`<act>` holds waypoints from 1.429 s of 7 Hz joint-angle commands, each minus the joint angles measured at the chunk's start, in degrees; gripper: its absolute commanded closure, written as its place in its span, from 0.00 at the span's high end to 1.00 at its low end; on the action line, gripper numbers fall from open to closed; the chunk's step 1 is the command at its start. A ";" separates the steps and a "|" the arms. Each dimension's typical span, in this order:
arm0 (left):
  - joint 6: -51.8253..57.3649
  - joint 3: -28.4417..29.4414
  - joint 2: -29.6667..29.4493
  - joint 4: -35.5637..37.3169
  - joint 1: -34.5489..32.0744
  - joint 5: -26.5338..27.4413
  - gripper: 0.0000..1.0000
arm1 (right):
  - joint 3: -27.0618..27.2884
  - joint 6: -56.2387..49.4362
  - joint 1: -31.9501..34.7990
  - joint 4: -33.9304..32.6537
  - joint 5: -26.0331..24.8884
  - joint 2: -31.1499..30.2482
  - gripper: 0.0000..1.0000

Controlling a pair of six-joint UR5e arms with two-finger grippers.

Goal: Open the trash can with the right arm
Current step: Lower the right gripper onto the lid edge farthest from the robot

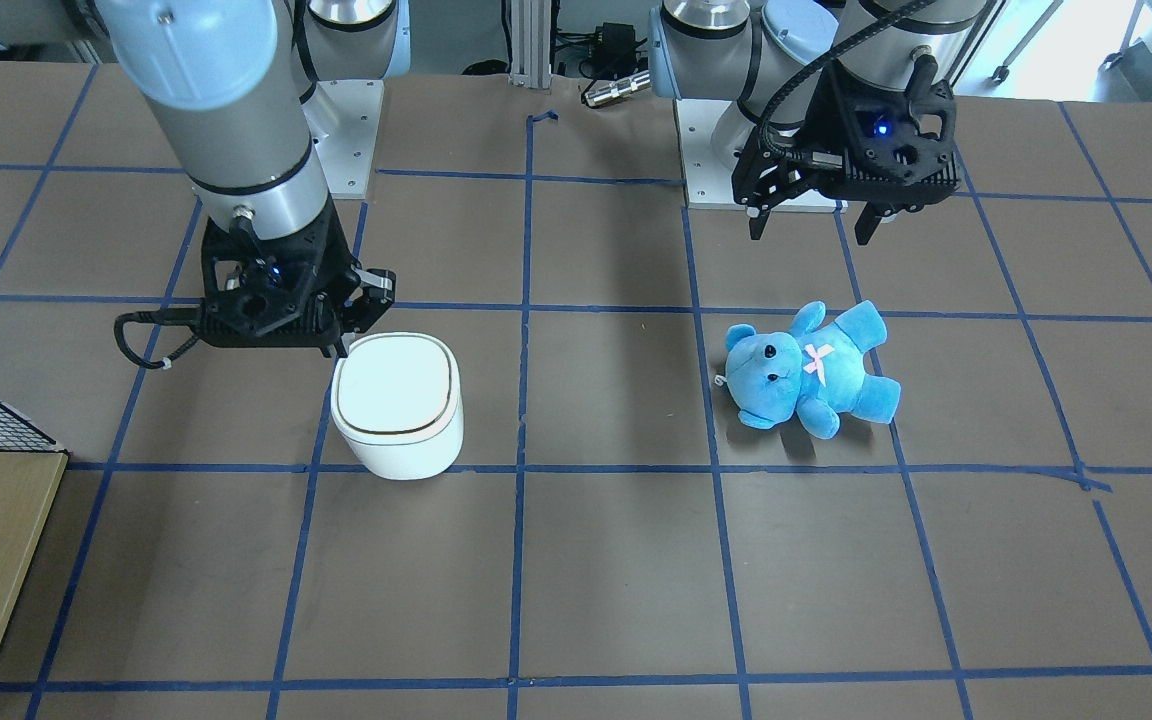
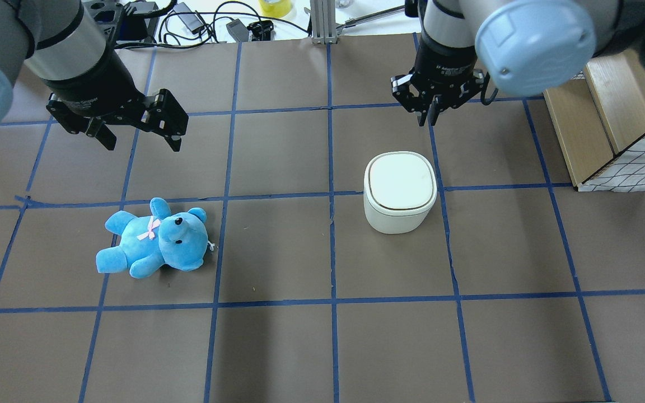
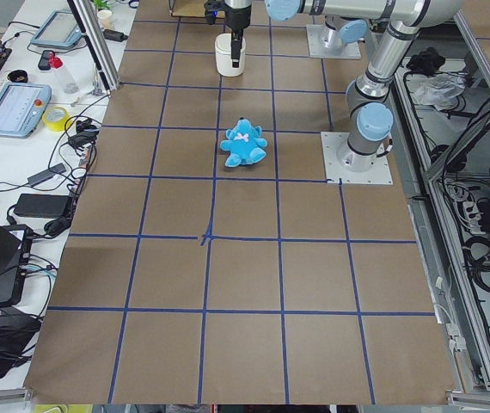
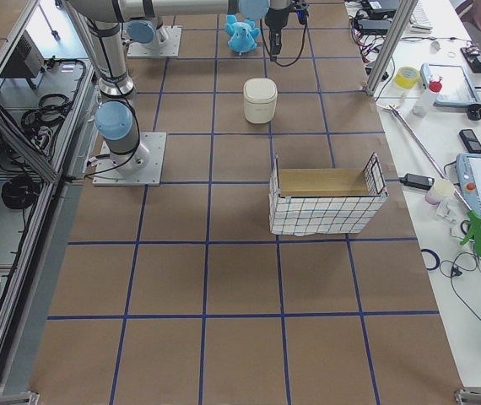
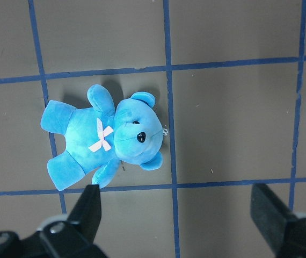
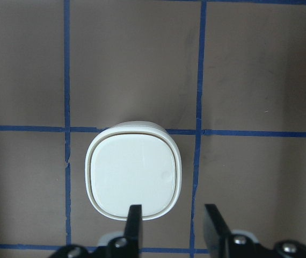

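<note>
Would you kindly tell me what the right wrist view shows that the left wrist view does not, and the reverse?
Only the right wrist view shows the trash can, its lid closed, with the right gripper narrowly parted at its near rim. Only the left wrist view shows the blue teddy bear lying face up, beyond the left gripper, whose fingers stand wide apart. Both show the brown table crossed by blue tape lines.

– How do your two arms stand?
– Your right gripper points straight down, its fingers a narrow gap apart. Your left gripper also faces down, raised, with its jaws spread wide.
</note>
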 commanded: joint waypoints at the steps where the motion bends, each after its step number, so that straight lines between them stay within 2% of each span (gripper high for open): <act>1: -0.07 0.00 0.00 0.00 0.00 0.00 1.00 | 12.07 0.27 0.19 -14.24 -0.06 0.42 0.00; 3: -0.07 0.00 0.00 0.00 0.00 0.00 1.00 | 16.06 0.09 0.19 -16.76 -0.06 0.51 0.00; 7: -0.07 0.00 0.00 0.00 0.00 0.00 1.00 | 16.17 -0.35 0.19 -16.32 -0.06 0.51 0.00; 8: -0.08 0.00 0.00 0.00 0.00 0.00 1.00 | 15.29 -0.35 0.19 -16.49 -0.06 -0.18 0.15; 9: 0.01 0.00 0.00 0.00 0.00 0.00 1.00 | 13.11 -0.35 0.45 -16.23 0.47 -3.41 0.99; 10: -0.07 0.00 0.00 0.00 0.00 0.00 1.00 | 9.43 -0.44 0.19 -13.71 0.64 -5.53 1.00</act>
